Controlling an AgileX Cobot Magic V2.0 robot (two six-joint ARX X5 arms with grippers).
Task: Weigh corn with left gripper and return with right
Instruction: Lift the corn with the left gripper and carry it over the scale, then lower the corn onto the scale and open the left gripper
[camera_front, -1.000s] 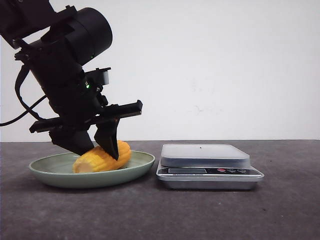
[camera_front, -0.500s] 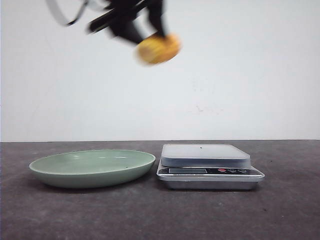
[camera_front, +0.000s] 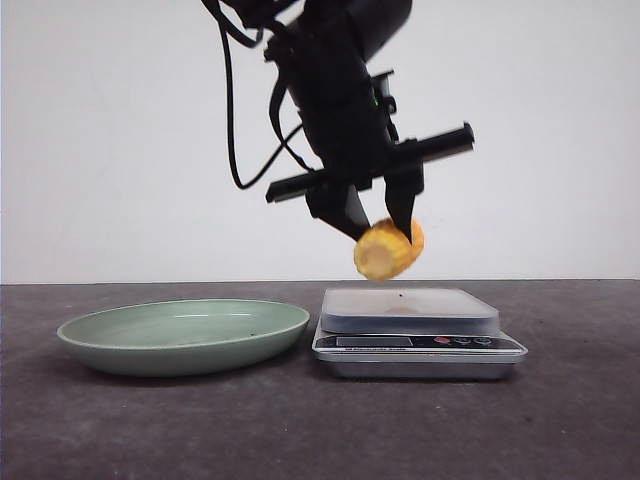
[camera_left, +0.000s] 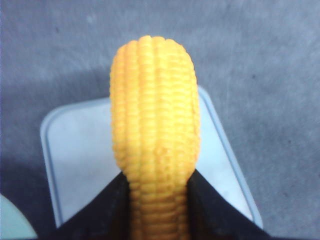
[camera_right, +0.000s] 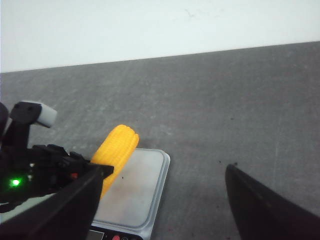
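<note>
My left gripper is shut on the corn, a stubby yellow-orange cob, and holds it just above the platform of the silver scale. In the left wrist view the corn stands between the two black fingers, over the scale's pale platform. In the right wrist view the corn hangs over the scale. My right gripper is open and empty, and does not show in the front view.
A pale green plate lies left of the scale on the dark table, with nothing on it. The scale's display and buttons face the front. A white wall stands behind.
My left gripper lifted the corn off the green plate, carried it high and to the right, and has come down to just above the scale.
</note>
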